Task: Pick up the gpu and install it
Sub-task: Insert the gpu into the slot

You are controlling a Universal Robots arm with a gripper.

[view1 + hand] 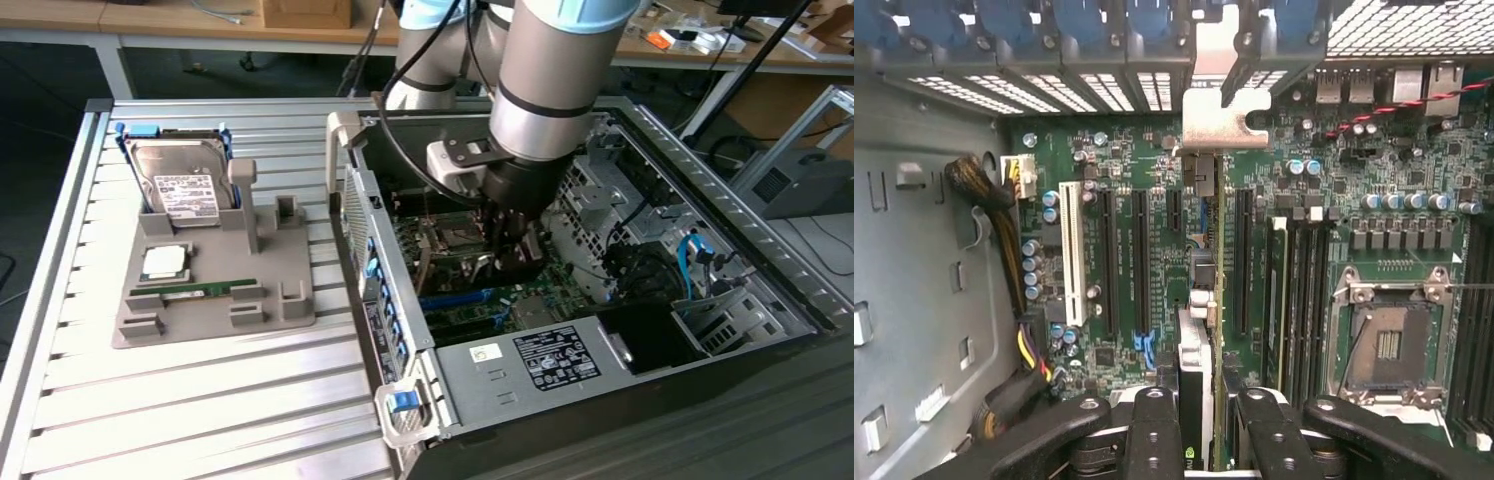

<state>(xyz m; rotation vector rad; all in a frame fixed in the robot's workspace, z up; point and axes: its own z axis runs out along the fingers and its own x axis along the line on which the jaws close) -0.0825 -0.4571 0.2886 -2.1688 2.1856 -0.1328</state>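
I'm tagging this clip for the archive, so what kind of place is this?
Probably a robotics lab or workshop bench for PC assembly: an open computer case lies on a slatted metal table, beside a grey parts fixture holding a hard drive.

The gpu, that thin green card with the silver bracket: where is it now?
The gpu is edge-on between the gripper fingers, inside the open computer case, over the green motherboard's black slots.
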